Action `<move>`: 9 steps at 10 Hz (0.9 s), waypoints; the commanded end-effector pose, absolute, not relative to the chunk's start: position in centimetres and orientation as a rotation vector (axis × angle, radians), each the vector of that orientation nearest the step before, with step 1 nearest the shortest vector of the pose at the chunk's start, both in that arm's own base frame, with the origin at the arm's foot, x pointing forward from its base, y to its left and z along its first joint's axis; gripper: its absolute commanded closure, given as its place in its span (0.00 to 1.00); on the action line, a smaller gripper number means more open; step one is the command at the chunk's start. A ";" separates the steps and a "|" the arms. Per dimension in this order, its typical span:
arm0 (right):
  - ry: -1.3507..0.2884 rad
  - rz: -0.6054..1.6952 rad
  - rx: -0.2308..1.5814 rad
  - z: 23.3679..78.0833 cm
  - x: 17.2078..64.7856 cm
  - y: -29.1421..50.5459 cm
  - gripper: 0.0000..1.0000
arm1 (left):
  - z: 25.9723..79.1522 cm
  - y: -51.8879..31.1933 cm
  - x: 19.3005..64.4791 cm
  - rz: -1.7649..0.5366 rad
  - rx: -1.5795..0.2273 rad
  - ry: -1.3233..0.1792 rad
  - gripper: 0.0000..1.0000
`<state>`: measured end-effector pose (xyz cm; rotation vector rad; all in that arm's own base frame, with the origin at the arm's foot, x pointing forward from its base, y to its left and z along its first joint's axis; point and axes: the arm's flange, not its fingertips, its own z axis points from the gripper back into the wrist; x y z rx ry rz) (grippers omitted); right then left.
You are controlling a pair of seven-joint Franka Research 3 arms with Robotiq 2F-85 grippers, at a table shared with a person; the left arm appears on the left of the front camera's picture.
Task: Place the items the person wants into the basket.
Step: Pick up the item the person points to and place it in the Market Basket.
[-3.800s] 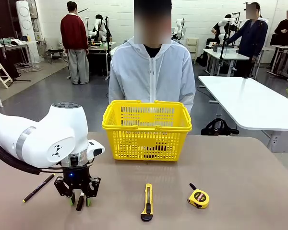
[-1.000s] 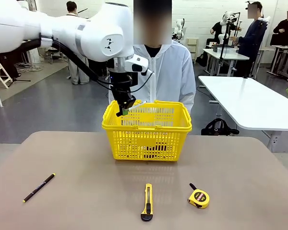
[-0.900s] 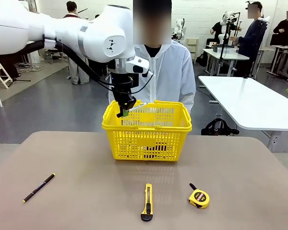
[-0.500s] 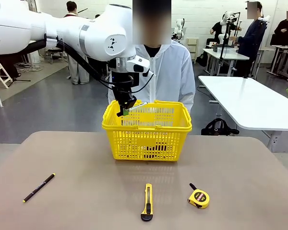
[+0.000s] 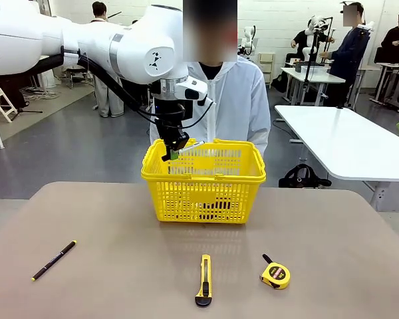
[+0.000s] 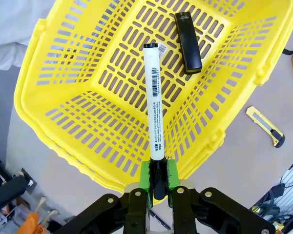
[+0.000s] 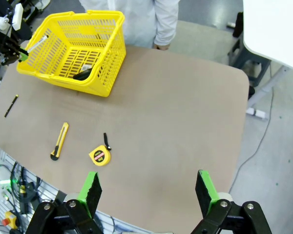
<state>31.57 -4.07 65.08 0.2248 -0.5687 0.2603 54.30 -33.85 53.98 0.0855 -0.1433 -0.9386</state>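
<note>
Well, the brown worktop (image 5: 120,219) sits in a busy hall with a grey floor and white tables behind. At the middle of its far edge, before the person (image 5: 209,100) in white, stands the yellow lattice basket (image 5: 203,193), a flat black oblong thing (image 6: 188,42) on its bottom. The left end effector (image 6: 157,180) hangs over the basket's left rim, clamped on the black cap of the marker (image 6: 154,102), whose white barcoded barrel points into the basket. The utility knife (image 5: 204,279) lies by the near edge, the tape measure (image 5: 276,274) beside it. The right end effector (image 7: 149,192) gapes wide, empty.
</note>
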 end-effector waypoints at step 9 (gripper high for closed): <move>-0.559 0.260 0.223 64.9 31.6 -4.0 0.00 | 47.3 -36.9 60.9 -1.214 0.062 -0.009 0.84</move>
